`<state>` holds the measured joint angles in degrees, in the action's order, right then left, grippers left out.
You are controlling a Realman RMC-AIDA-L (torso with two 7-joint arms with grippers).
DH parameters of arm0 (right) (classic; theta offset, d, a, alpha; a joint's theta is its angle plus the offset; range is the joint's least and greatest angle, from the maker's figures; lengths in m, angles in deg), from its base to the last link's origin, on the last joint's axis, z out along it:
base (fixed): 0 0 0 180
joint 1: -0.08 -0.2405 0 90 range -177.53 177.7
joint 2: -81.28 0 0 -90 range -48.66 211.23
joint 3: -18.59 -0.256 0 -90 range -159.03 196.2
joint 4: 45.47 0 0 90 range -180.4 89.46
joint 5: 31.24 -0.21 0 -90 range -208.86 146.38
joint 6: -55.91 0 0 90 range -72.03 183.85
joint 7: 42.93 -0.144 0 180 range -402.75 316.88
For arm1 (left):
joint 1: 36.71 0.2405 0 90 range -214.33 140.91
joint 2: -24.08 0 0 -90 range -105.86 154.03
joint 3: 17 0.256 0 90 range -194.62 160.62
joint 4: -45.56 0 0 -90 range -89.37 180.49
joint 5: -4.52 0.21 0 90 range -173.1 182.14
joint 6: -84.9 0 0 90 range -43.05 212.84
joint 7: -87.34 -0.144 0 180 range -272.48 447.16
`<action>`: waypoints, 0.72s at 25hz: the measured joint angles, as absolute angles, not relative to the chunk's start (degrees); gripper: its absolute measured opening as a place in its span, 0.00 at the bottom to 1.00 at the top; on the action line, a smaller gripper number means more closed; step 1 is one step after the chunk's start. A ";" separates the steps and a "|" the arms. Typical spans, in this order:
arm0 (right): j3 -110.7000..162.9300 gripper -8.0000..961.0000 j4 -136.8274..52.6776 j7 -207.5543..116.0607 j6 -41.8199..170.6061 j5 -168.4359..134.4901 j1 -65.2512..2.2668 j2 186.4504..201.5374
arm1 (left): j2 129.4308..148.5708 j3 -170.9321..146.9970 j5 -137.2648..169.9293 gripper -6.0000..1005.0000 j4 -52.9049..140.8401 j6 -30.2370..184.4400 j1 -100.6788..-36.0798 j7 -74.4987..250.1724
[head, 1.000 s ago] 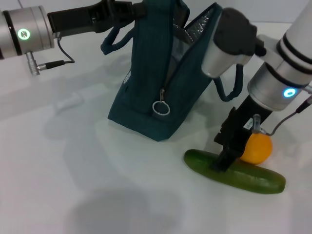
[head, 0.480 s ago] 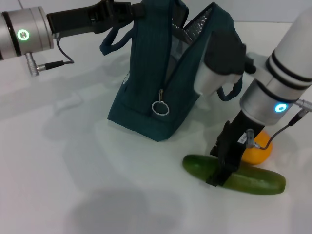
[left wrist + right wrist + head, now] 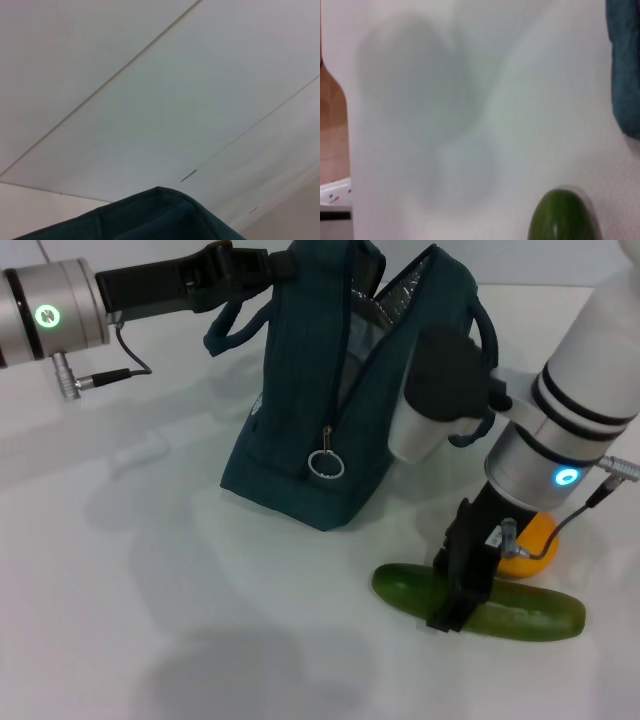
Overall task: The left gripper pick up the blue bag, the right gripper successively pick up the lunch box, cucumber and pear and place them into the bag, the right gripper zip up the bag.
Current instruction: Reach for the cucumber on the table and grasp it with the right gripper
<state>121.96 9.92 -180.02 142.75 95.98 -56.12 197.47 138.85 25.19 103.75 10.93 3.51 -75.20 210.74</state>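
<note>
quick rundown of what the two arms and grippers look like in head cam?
Both arms have silver-white cylindrical links with black bands. The left arm has a green ring light, a black forearm section and a thin black cable with a silver plug. The right arm has a blue ring light and a thin cable. The right gripper is black and boxy, with a small metal fitting.

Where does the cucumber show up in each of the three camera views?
Head view: the cucumber lies on the table near the picture's lower right, with the right gripper down on its middle.
Left wrist view: not in it.
Right wrist view: one rounded end at the bottom edge.
Shared landmark: the blue bag, whose fabric shows in all views.
</note>
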 joint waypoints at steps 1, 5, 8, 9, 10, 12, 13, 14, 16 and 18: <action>122.66 0.78 9.91 -180.02 142.65 95.96 -56.10 197.47 | 138.87 25.19 103.75 0.07 10.93 3.51 -75.18 210.74; 124.33 0.78 9.90 -180.61 141.82 96.04 -56.09 197.47 | 138.95 25.19 103.75 0.07 10.93 3.45 -75.10 210.74; 125.20 0.78 9.89 -180.73 141.61 96.20 -56.23 197.48 | 138.96 25.19 103.75 0.07 10.93 3.42 -75.10 210.74; 125.40 0.78 9.89 -180.74 141.51 96.25 -56.29 197.47 | 138.96 25.19 103.75 0.07 10.93 3.42 -75.10 210.74; 125.62 0.78 9.89 -180.74 141.43 96.29 -56.37 197.47 | 138.96 25.19 103.75 0.07 10.93 3.42 -75.11 210.74; 126.01 0.78 9.87 -180.77 141.36 96.41 -56.52 197.48 | 138.95 25.19 103.75 0.07 10.93 3.42 -75.11 210.74; 126.18 0.78 9.79 -180.79 141.35 96.47 -56.60 197.47 | 138.95 25.19 103.75 0.07 10.93 3.42 -75.12 210.74; 126.40 0.77 9.67 -180.89 141.34 96.52 -56.70 197.47 | 138.94 25.19 103.75 0.07 10.93 3.42 -75.14 210.74; 126.75 0.76 9.49 -181.19 141.28 96.62 -56.91 197.48 | 138.94 25.19 103.75 0.07 10.93 3.41 -75.23 210.74; 126.84 0.75 9.42 -181.67 141.12 96.65 -57.04 197.47 | 138.90 25.19 103.75 0.07 10.93 3.42 -75.29 210.74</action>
<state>126.84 9.42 -181.67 141.12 96.65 -57.04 197.47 138.90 25.19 103.75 10.93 3.42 -75.29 210.74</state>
